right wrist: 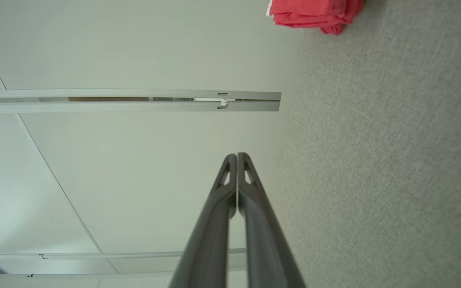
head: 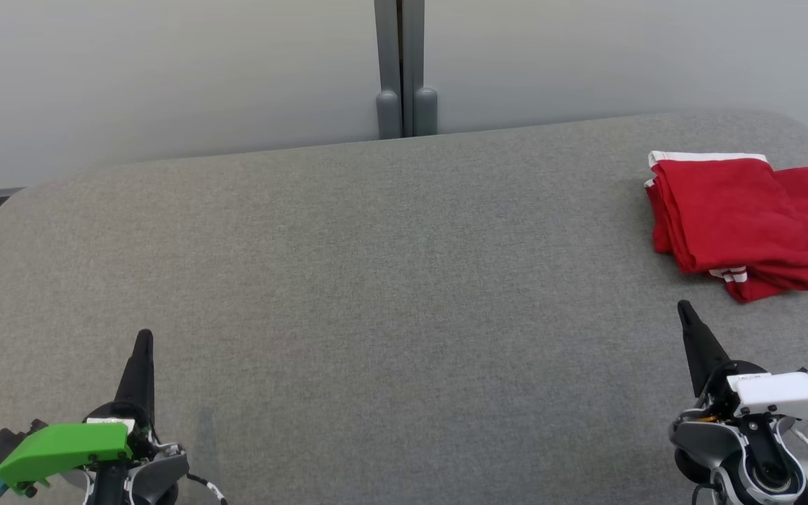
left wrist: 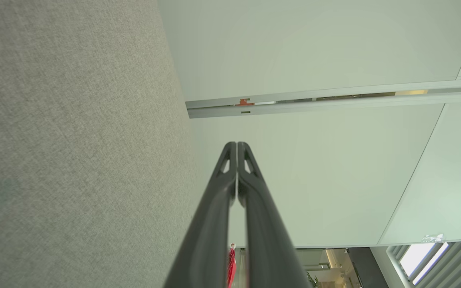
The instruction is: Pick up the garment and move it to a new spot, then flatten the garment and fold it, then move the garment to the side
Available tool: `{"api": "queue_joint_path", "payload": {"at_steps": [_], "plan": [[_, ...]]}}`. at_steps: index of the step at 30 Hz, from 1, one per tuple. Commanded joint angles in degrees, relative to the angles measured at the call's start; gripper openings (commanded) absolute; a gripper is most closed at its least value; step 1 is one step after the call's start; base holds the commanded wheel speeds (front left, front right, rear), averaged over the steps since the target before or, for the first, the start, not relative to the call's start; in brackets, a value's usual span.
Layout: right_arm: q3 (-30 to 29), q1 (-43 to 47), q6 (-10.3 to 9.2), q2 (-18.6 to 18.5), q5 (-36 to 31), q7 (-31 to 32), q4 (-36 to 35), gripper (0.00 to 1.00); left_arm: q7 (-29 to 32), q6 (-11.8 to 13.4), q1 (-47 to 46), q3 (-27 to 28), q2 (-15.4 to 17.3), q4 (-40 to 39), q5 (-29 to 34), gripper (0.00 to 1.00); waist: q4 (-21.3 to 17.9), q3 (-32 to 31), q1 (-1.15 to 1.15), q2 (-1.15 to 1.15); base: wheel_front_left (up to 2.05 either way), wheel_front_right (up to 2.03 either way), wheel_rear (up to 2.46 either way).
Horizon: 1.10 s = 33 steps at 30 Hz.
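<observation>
Garment [head: 734, 217] handling reads as at or near its end. The last step, moving it to the side, looks done, though that is a judgement from how things lie.

Nearest, the left gripper [head: 143, 338] and the right gripper [head: 684, 308] sit low at the near edge of the table [head: 390, 280]. Each has its two fingers pressed together tip to tip with nothing between them, and both wrist views show the same closed, empty pair. The table's middle is plain grey cloth. Further off, at the far right, the garment lies as a folded red stack with white trim. It is ahead of the right gripper and apart from it, and well apart from the left. Behind stands the wall [head: 165, 70].

If anything is left, the next move calls for little. It might be a nudge by the right gripper to square the stack, and the fingers would have to part first for any grasp.

The garment's right edge is cut off by the head view's border, and the right wrist view catches just one end of it. The number of layers is hard to tell. A red sliver [left wrist: 231, 262] low between the left fingers is too small to name.
</observation>
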Motion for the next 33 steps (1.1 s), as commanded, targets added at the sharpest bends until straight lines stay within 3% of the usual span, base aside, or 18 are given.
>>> {"api": "queue_joint_path", "payload": {"at_steps": [1, 7, 33], "plan": [[-0.14, -0.88, 0.02, -0.22, 1.33, 0.39, 0.10, 0.00, 0.26, -0.28, -1.39, 0.32, 0.40, 0.05, -1.05, 0.00, 0.01, 0.02, 0.00, 0.00, 0.00, 0.00, 0.00], [-0.24, -1.07, 0.02, -0.22, 3.84, 0.96, 0.20, 0.00, 0.87, -0.31, -1.93, 0.48, 0.40, 0.20, -3.22, 0.00, 0.02, 0.13, 0.00, 0.00, 0.00, 0.00, 0.00], [-0.22, -1.02, 0.02, -0.22, 3.82, 0.98, 0.18, 0.00, 0.94, -0.28, -1.76, 0.49, 0.38, 0.19, -3.09, 0.00, 0.02, 0.14, 0.00, 0.00, 0.00, 0.00, 0.00]]}}
